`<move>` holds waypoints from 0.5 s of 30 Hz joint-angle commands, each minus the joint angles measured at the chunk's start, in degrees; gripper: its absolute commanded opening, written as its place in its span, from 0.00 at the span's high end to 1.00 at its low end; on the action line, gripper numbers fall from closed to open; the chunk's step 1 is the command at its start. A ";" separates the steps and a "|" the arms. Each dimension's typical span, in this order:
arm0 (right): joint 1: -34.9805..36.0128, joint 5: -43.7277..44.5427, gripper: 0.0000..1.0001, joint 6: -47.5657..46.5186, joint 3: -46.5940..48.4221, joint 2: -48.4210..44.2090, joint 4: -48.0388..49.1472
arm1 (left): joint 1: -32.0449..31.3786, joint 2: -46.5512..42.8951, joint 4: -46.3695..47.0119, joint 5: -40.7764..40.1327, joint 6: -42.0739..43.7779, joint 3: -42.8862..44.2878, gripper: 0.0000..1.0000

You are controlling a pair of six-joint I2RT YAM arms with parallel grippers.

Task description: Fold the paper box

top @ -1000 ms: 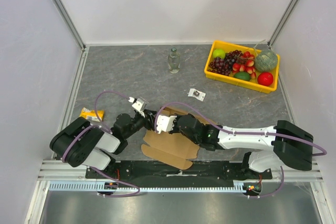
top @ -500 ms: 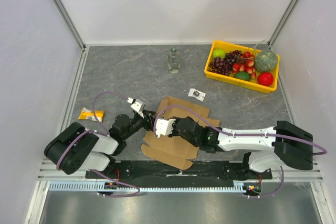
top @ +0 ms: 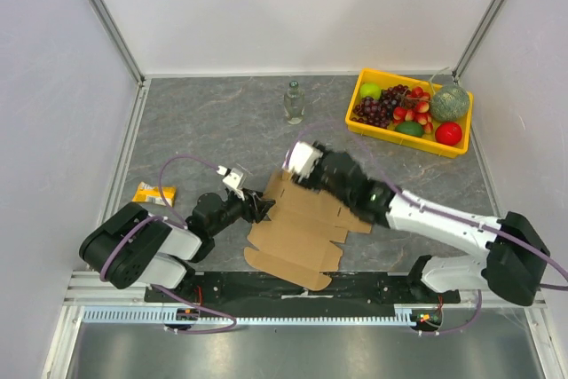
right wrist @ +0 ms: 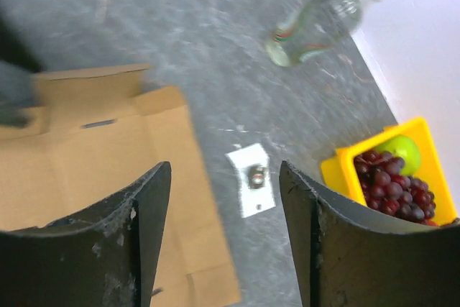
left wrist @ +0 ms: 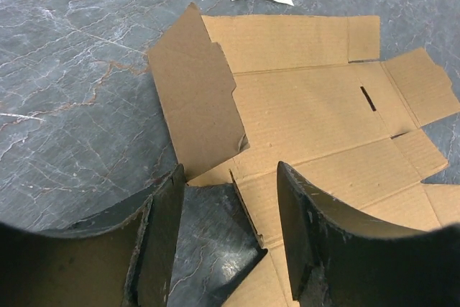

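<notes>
The right hand (right wrist: 224, 177) has let go and risen, spread apart and empty. The paper box (top: 302, 230) lies mostly flat beneath it, one flap (left wrist: 198, 91) raised before the parted left hand (left wrist: 230, 174): folding has barely begun.

We log paper box (top: 297, 228): plain brown cardboard, no print. Table (top: 213, 130) under box: grey marble pattern, pale veins, rusty streaks. Beyond box, to right, we see yellow tray (top: 399, 141): dark purple grapes (top: 377, 111), green apple (top: 370, 90), red fruit (top: 449, 133), netted grey-green melon (top: 450, 102). Beyond box: clear bottle (top: 294, 102), white card (right wrist: 253, 180). Left of box: yellow-orange packet (top: 155, 193). Left arm (top: 146, 250), right arm (top: 444, 224): black and white, purple cables.
</notes>
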 commanded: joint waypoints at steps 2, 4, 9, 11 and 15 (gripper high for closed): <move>-17.71 -25.16 0.27 6.77 13.00 5.12 -13.26 | -0.23 -0.68 -1.06 -1.29 1.66 1.81 0.40; -23.77 -33.95 0.21 7.13 16.97 9.69 -16.16 | -0.32 -0.86 -2.12 -1.64 1.40 2.25 0.40; -33.10 -49.80 0.12 6.17 21.99 20.50 -20.13 | -0.23 -3.05 -5.37 -2.08 1.39 2.60 0.40; -34.60 -52.53 0.11 5.55 21.91 22.88 -20.22 | -0.32 -3.67 -6.34 -2.17 1.48 2.69 0.40; -35.49 -55.43 0.11 4.93 21.82 26.75 -19.87 | -0.32 -3.93 -6.69 -2.17 1.40 2.69 0.40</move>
